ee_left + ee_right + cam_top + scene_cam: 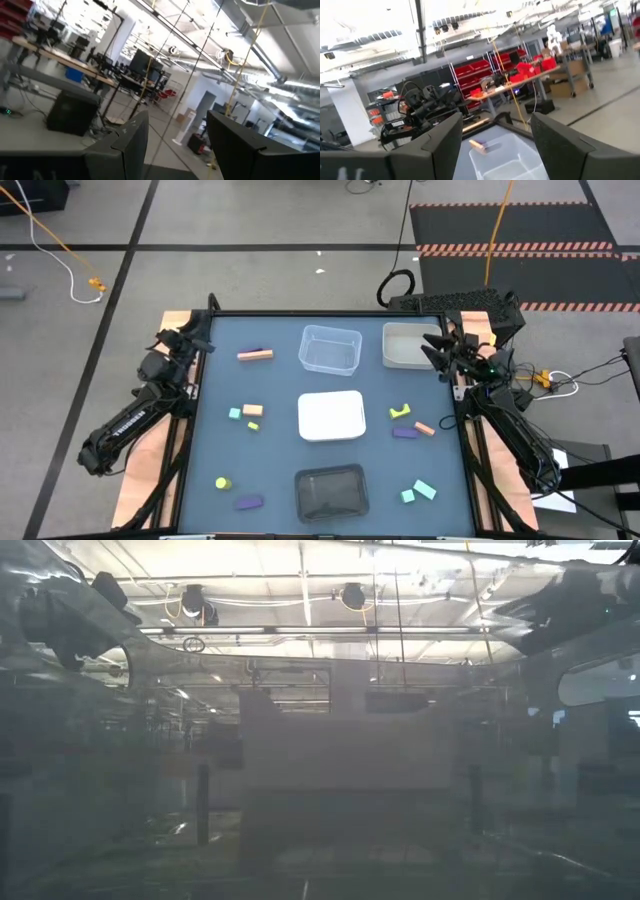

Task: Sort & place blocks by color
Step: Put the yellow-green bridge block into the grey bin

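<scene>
A: Where do the blocks (405,432) lie from your pincers?

B: All loose on the table (270,390), none in a tray (330,416). Left pincer (203,340) parks at the far-left corner, fingers apart, empty. The salmon bar (255,355) lies just inboard, long axis crosswise. Right pincer (437,345) likewise gapes empty over the beige tray (398,352).

A: Handling?

B: Small, matte, hard-edged; your left arm is nearer, I judge.

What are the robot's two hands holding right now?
Nothing. The left gripper and the right gripper are both open with empty gaps, raised at the table's far corners. The blocks, like the salmon bar, all lie loose on the table.
</scene>
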